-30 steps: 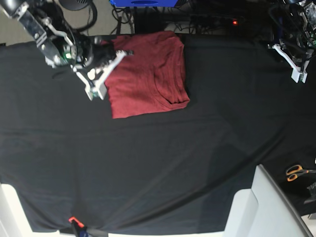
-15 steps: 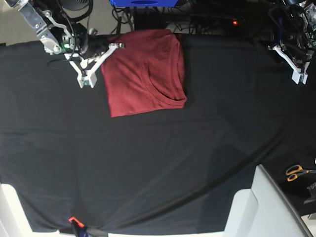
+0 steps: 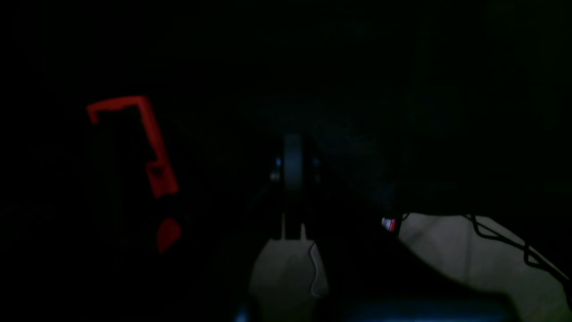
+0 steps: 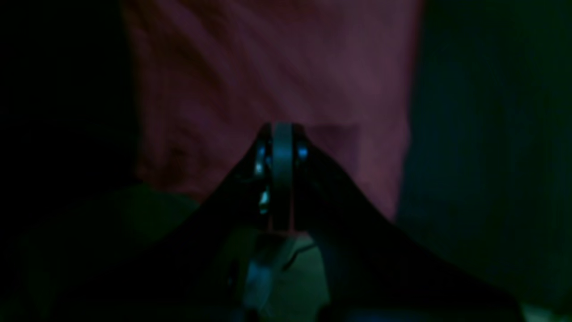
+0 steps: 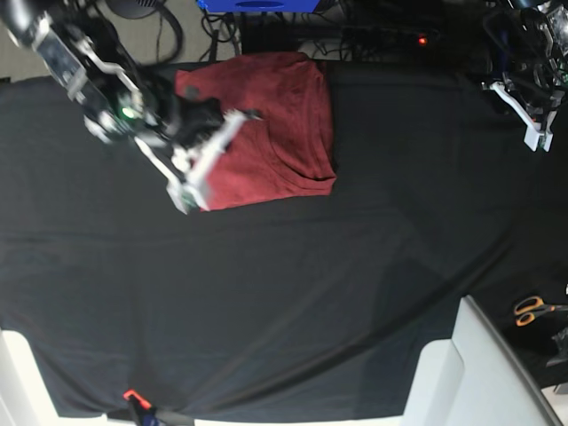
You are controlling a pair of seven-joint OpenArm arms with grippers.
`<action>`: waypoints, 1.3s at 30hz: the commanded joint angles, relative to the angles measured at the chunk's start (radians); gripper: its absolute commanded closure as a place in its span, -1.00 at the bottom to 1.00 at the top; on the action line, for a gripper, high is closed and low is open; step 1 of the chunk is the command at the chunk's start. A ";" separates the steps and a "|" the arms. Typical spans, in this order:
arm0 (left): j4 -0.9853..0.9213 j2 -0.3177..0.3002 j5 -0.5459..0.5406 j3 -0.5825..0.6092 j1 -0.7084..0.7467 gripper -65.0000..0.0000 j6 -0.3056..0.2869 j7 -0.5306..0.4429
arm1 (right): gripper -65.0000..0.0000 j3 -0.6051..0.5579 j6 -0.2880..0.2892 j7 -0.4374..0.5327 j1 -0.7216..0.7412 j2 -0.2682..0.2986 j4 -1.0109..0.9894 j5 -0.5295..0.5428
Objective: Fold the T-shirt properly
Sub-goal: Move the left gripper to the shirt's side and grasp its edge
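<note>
The T-shirt [image 5: 275, 124] lies folded into a brick-red rectangle at the back of the black-covered table [image 5: 284, 293], with its neckline curve showing on top. My right gripper [image 5: 217, 155] hangs over the shirt's left part. In the right wrist view its jaws [image 4: 281, 132] are pressed together, with red fabric [image 4: 277, 67] spread beyond them and no cloth visibly pinched. My left gripper [image 5: 534, 120] is parked at the far right back corner, away from the shirt. It is shut in the dim left wrist view [image 3: 292, 147].
Orange-handled scissors [image 5: 532, 310] lie at the right edge beside a white panel [image 5: 470, 373]. A blue box [image 5: 257, 4] and cables sit behind the table. A small orange clip [image 5: 131, 395] is at the front edge. A red bracket [image 3: 149, 138] shows in the left wrist view.
My right arm pulled back toward the rear left, then swung forward and right over the shirt's left side. The shirt's left edge now sits slightly further left. The left arm stayed put.
</note>
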 commanded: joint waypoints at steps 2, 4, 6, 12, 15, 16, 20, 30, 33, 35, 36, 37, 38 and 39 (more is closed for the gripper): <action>0.014 -0.020 -0.007 -0.006 0.005 1.00 -0.005 -0.010 | 1.00 -0.068 0.008 -0.019 0.087 -0.025 0.016 0.010; 0.020 -0.020 -0.010 0.015 0.009 1.00 -0.005 -0.010 | 1.00 -0.117 0.001 -0.059 0.153 -0.065 -0.018 0.010; 0.025 -0.021 -0.010 0.086 0.029 1.00 -0.005 -0.010 | 1.00 -0.123 -0.039 -0.072 0.173 -0.088 -0.050 0.010; 0.252 0.051 -0.046 0.244 0.074 1.00 -0.005 0.076 | 1.00 -0.123 -0.108 -0.065 0.163 -0.060 -0.084 0.010; 0.371 0.062 -0.187 0.268 0.062 1.00 -0.005 0.241 | 1.00 -0.123 -0.108 -0.009 0.144 -0.023 -0.128 0.012; 0.402 0.057 -0.250 0.279 0.052 1.00 -0.005 0.277 | 1.00 -0.123 -0.108 0.013 0.133 -0.012 -0.144 0.012; 0.417 0.051 -0.428 0.282 0.029 1.00 -0.005 0.349 | 1.00 -0.123 -0.107 0.050 0.095 0.012 -0.203 0.012; 0.164 0.002 -0.782 0.397 -0.006 -0.63 -0.005 0.341 | 1.00 -0.123 -0.110 0.048 0.061 0.024 -0.239 0.012; 0.100 0.008 -0.791 0.399 -0.038 -0.61 -0.005 0.337 | 1.00 -0.123 -0.110 0.048 0.060 0.020 -0.239 0.012; 0.083 0.022 -0.794 0.399 -0.043 -0.63 -0.005 0.337 | 1.00 -0.123 -0.111 0.047 0.060 0.020 -0.239 0.012; 0.086 0.036 -0.793 0.396 -0.043 -0.63 -0.005 0.337 | 1.00 -0.123 -0.111 0.045 0.060 0.018 -0.242 0.012; 0.086 0.043 -0.791 0.394 -0.043 -0.63 -0.005 0.337 | 1.00 -0.123 -0.111 0.045 0.060 0.018 -0.246 0.012; 0.083 0.049 -0.791 0.396 -0.043 -0.63 -0.005 0.337 | 1.00 -0.123 -0.111 0.045 0.060 0.017 -0.254 0.012; 0.077 0.052 -0.790 0.397 -0.043 -0.63 -0.005 0.337 | 1.00 -0.123 -0.111 0.045 0.060 0.015 -0.263 0.012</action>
